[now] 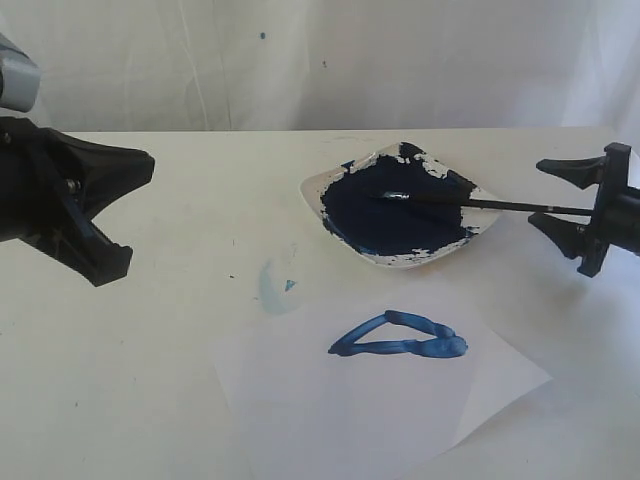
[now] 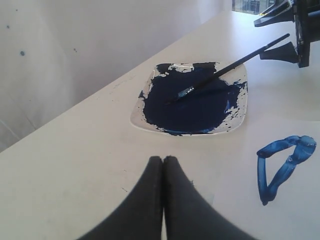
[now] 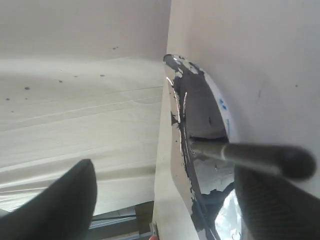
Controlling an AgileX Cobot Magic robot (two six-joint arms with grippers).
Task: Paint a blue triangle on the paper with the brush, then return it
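The brush point(image 1: 470, 203) lay with its bristles in the paint dish point(image 1: 318, 185), its handle end between the parted, unclamped fingers of the right gripper point(image 1: 537, 194). It looked light, thin, stiff and slippery, best gripped on the bare handle. The left gripper point(image 2: 163, 161) had its fingers together. The blue triangle point(image 1: 395, 347) sat on the paper point(image 1: 300, 420). Paint hid the bristles.

We find the paper point(image 1: 380, 410) at the front of the tabletop point(image 1: 140, 360), the triangle point(image 1: 400, 336) on it. Behind the paper sits the dish point(image 1: 312, 186); the brush point(image 1: 480, 203) lies in it (handle reaching out past the right rim). A smudge point(image 1: 270, 286) lies left of the paper.
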